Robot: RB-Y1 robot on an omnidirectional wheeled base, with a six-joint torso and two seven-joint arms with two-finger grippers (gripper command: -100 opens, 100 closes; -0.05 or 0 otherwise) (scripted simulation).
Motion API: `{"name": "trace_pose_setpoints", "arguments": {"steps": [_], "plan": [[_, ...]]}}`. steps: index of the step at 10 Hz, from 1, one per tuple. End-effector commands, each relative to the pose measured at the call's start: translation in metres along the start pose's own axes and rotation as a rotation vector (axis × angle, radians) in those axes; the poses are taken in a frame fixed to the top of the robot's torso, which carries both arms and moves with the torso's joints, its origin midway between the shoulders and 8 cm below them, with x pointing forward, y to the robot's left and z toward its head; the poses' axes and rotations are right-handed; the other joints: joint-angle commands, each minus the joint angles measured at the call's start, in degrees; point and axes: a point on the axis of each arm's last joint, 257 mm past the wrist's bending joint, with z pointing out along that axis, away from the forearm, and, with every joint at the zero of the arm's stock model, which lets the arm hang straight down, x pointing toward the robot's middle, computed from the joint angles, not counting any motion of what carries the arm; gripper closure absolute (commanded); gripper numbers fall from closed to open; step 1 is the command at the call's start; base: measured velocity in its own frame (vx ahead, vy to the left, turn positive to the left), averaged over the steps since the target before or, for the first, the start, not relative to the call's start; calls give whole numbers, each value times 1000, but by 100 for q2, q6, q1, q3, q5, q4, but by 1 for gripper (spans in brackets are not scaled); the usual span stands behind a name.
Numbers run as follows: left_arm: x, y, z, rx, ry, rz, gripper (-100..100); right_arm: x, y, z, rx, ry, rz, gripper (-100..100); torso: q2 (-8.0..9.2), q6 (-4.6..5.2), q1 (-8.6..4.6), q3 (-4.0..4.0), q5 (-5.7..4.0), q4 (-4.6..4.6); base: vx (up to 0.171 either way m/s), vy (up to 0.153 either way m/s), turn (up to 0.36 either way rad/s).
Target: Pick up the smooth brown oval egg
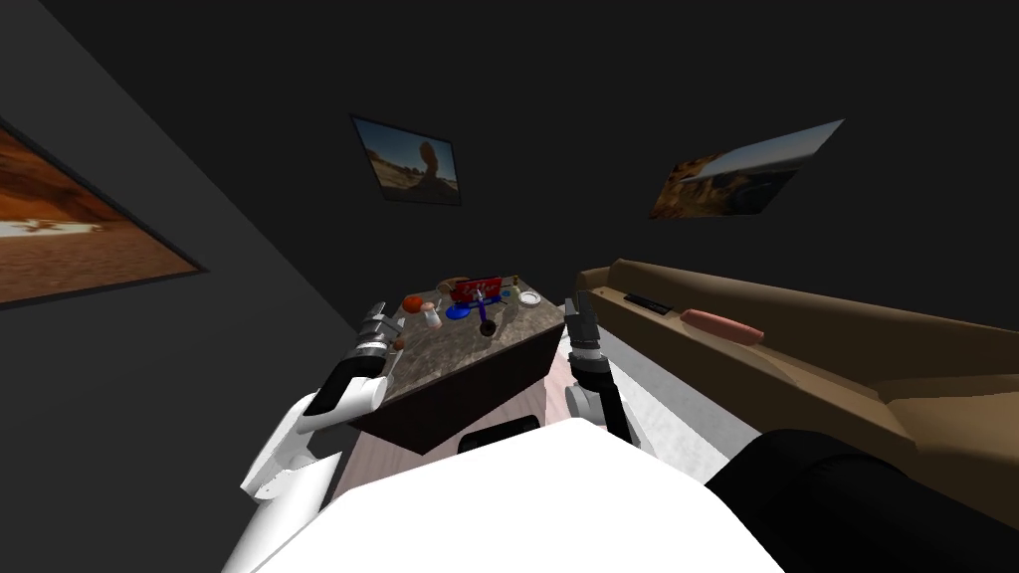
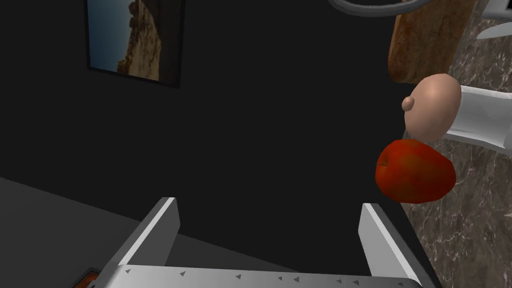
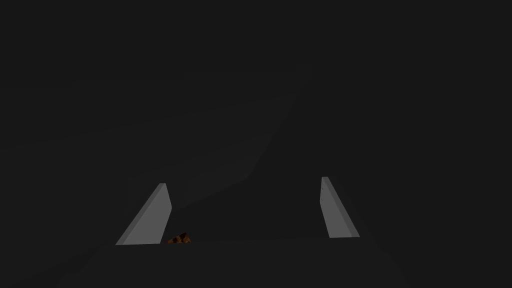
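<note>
On the marble-topped table point(image 1: 453, 353), a small brown rounded thing point(image 1: 399, 344), likely the egg, lies at the left edge, right beside my left hand's wrist. My left gripper point(image 1: 378, 314) hovers at that edge with its fingers open and nothing between them point(image 2: 267, 202). The left wrist view looks past the edge at a dark wall; a red apple point(image 2: 415, 171) and a white bottle with a tan cap point(image 2: 432, 107) lie just off one fingertip. My right gripper point(image 1: 577, 310) stands open point(image 3: 242, 181) by the table's right corner.
Further back on the table are a red box point(image 1: 476, 288), blue items point(image 1: 458, 311), a white dish point(image 1: 529, 297), a dark ladle point(image 1: 487, 326) and a brown loaf point(image 2: 425, 40). A brown sofa point(image 1: 826, 368) runs along the right.
</note>
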Motion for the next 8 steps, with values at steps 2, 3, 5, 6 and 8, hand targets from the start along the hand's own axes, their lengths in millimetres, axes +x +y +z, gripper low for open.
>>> {"name": "trace_pose_setpoints", "arguments": {"steps": [2, 3, 5, 6, 8], "plan": [[-19, 14, 10, -61, -55, -24, -100, 0, 0, 0, 0, 0, 0, 0, 0, -2, 3, 0, 1, 0, -7, -22, -55], [-21, 20, 9, -84, -65, -24, -100, 0, 0, 0, 0, 0, 0, 0, 0, -1, 2, 0, 1, 0, -3, -18, -52], [-35, 28, 14, -125, -104, -38, -100, 0, 0, 0, 0, 0, 0, 0, 0, -1, 4, 0, 1, 0, -3, -16, -70], [-36, 30, 13, -131, -107, -39, -100, 0, 0, 0, 0, 0, 0, 0, 1, -3, 6, 0, 1, 0, -1, -5, 11], [-51, 40, 16, -176, -147, -52, -100, 0, 0, 0, 0, 0, 0, 0, 0, -1, 7, 0, 2, 0, -3, -10, -78]]}}
